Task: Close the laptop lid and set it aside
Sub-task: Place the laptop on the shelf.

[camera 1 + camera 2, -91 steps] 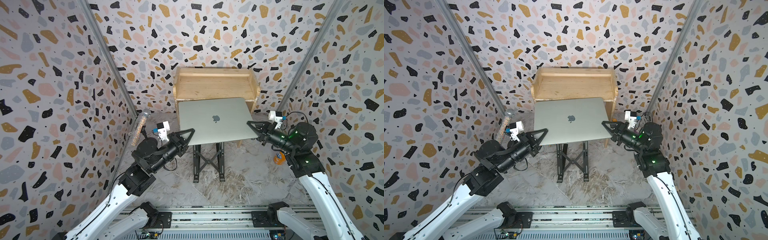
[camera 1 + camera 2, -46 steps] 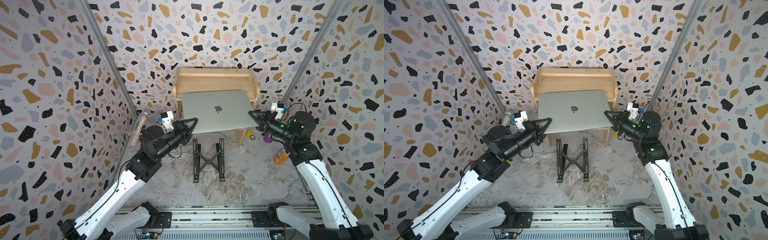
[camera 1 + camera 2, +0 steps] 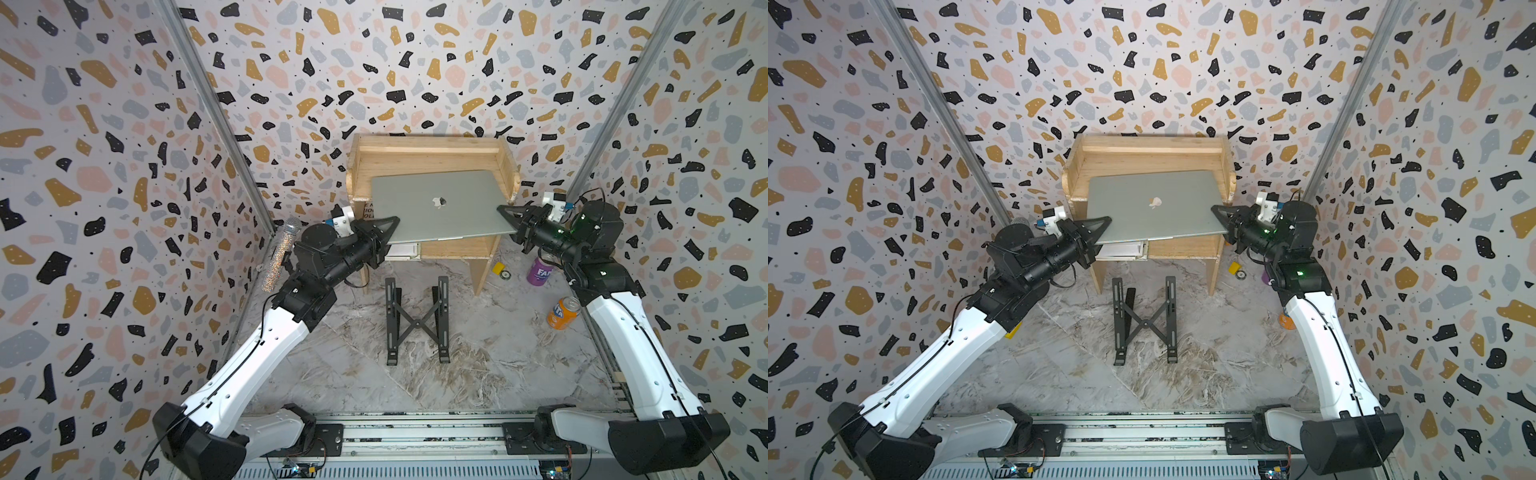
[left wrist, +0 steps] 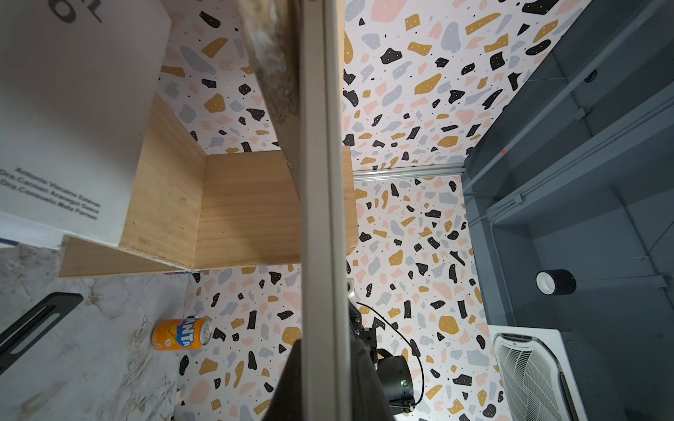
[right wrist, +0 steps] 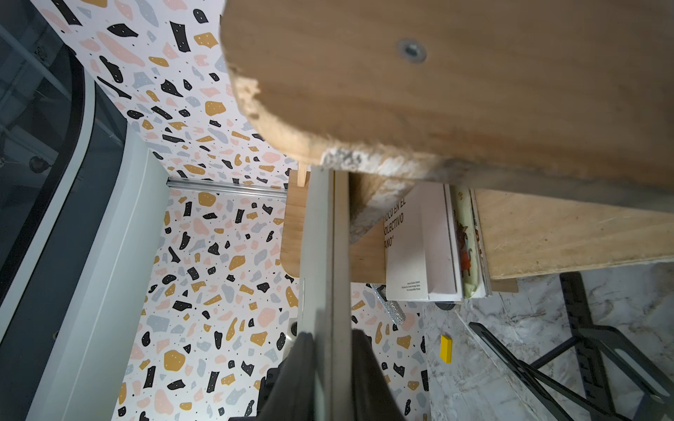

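While the thin silver aluminium laptop (image 3: 436, 216) is hanging closed between the two hands, its long axis is running straight from the left hand (image 3: 392, 223) to the right hand (image 3: 503, 212). Each hand is pinching a short side edge narrowly, so neither arm is the nearer one. Its plain silver lid (image 3: 1142, 199) is lying flat on the base, logo side up. The whole slab is tilting slightly, with its front edge jutting past the front of the pale wooden shelf unit (image 3: 428, 151). It is sitting over the shelf's top board, between the raised side walls; whether it is touching the wood I cannot tell. In the right wrist view the rounded wooden side wall (image 5: 437, 91) is crowding close to the laptop's edge, so I judge that side the tight one for lowering. Below, the black X-shaped folding stand (image 3: 415, 320) is standing on the marbled grey surface (image 3: 478, 374). An orange soda can (image 3: 563, 312) and a purple can (image 3: 539, 271) are sitting well off toward the right arm.
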### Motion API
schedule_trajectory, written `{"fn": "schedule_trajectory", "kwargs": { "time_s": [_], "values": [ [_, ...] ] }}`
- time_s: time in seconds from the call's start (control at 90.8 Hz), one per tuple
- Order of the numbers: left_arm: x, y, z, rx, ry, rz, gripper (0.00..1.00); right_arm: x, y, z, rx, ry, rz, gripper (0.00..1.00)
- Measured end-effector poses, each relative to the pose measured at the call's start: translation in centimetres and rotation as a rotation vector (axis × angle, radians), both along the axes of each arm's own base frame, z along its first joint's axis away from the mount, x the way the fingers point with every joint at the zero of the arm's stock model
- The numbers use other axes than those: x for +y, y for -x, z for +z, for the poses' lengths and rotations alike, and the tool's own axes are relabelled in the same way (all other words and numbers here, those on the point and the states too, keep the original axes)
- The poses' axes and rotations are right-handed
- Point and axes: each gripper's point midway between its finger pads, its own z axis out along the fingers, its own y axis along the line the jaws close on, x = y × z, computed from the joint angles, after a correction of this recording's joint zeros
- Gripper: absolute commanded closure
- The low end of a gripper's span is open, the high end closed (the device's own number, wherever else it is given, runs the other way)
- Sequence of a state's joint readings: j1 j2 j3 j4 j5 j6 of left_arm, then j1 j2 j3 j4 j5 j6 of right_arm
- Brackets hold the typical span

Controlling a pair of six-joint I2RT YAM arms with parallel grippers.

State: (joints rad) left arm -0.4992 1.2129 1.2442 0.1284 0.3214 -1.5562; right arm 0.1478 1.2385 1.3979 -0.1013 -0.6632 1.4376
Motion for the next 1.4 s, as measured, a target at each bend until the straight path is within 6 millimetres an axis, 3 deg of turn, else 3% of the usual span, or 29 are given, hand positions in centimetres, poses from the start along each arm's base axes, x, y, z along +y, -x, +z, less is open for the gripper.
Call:
{"fn": "schedule_trajectory", "kwargs": {
  "time_s": [0.33,0.418,0.573,0.716,0.793,0.859,1.024,1.123,1.399],
  "values": [
    [0.0,-3.8,0.3,0.018,0.027,0.027,0.94,0.1,-1.6,0.1,0.018,-0.012,-0.009,0.81],
    [-0.1,-4.3,0.3,0.018,0.032,0.028,0.99,0.1,-1.8,0.0,0.018,-0.01,-0.003,0.7],
    [-1.0,-4.9,0.4,0.006,0.041,0.012,1.0,2.3,0.0,0.2,0.003,-0.001,0.129,0.45],
    [-1.1,-5.1,0.4,0.004,0.043,0.014,1.0,2.4,0.5,0.5,-0.022,0.022,0.152,0.27],
    [-1.1,-5.1,0.4,0.004,0.043,0.016,1.0,2.4,0.8,0.3,-0.024,0.045,0.159,0.1],
    [-1.2,-5.2,0.4,0.009,0.041,0.018,1.0,2.2,1.1,-0.1,-0.019,0.063,0.158,0.05],
    [-1.1,-5.4,0.4,0.01,0.04,0.027,1.0,1.1,2.2,-0.2,-0.03,0.108,0.137,0.04],
    [-1.0,-5.5,0.4,0.01,0.039,0.036,1.0,0.4,3.6,0.0,-0.059,0.145,0.12,0.08],
    [-0.6,-5.8,0.4,0.008,0.036,0.05,1.0,-0.6,7.5,-0.2,-0.149,0.296,0.109,0.6]
  ]
}}
